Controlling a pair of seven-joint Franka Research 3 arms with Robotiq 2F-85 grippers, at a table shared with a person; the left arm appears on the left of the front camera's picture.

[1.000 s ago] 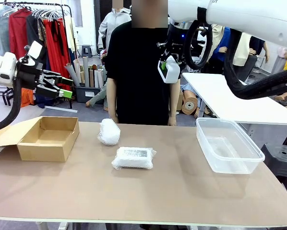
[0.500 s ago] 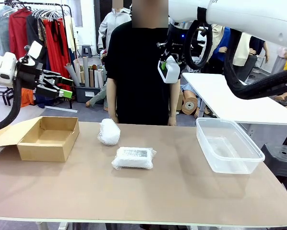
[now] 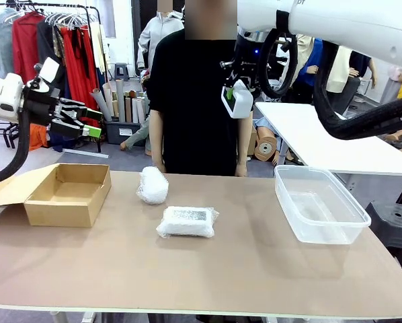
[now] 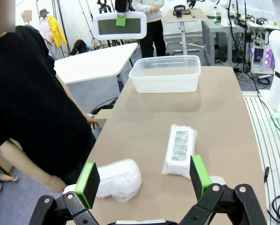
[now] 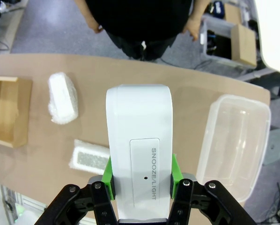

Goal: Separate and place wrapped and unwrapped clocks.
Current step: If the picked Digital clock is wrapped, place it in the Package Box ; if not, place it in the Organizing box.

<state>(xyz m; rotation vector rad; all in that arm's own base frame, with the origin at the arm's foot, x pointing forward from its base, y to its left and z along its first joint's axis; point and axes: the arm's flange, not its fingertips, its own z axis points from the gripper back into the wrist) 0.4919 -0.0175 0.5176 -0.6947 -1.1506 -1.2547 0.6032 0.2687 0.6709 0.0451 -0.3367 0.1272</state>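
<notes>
The bare white clock [image 3: 239, 99] hangs high over the desk's [image 3: 241, 269] far edge, clamped in the right gripper [image 5: 141, 174]. In the last second it has only tipped slightly, with no travel toward the clear tub [image 3: 302, 168] at right. The rounded bundle [image 3: 152, 185] and the flat labelled bundle [image 3: 187, 221] lie unmoved mid-desk. The left gripper [image 4: 143, 180] hovers spread wide and empty above the cardboard box [image 3: 60, 214] at left. Nothing looks placed yet.

Your table [image 3: 255, 269] carries a cardboard box [image 3: 60, 214] left, a rounded bundle [image 3: 152, 185] and flat bundle [image 3: 187, 221] mid-table, a clear tub [image 3: 330, 232] right
</notes>
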